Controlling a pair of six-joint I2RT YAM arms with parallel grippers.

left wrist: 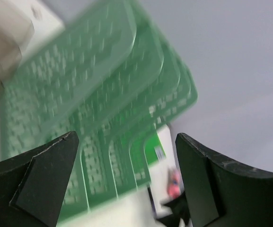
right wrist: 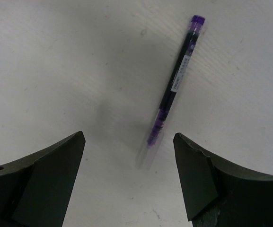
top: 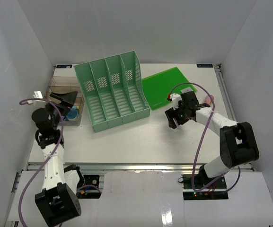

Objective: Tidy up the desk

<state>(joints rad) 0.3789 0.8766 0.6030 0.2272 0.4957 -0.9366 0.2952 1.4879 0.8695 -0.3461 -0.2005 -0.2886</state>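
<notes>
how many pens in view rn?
1. A purple pen lies on the desk, just below the open right pincer. More may be hidden in the clear tray at left.

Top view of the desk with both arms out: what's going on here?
Two arms are tidying a white desk. The right gripper is open and poised over a purple pen that lies flat on the desk. The pen sits between its fingers but is not gripped. The left gripper is open and empty, over the clear tray at the left edge, facing the mint-green file rack. A green folder lies flat beyond the right gripper.
</notes>
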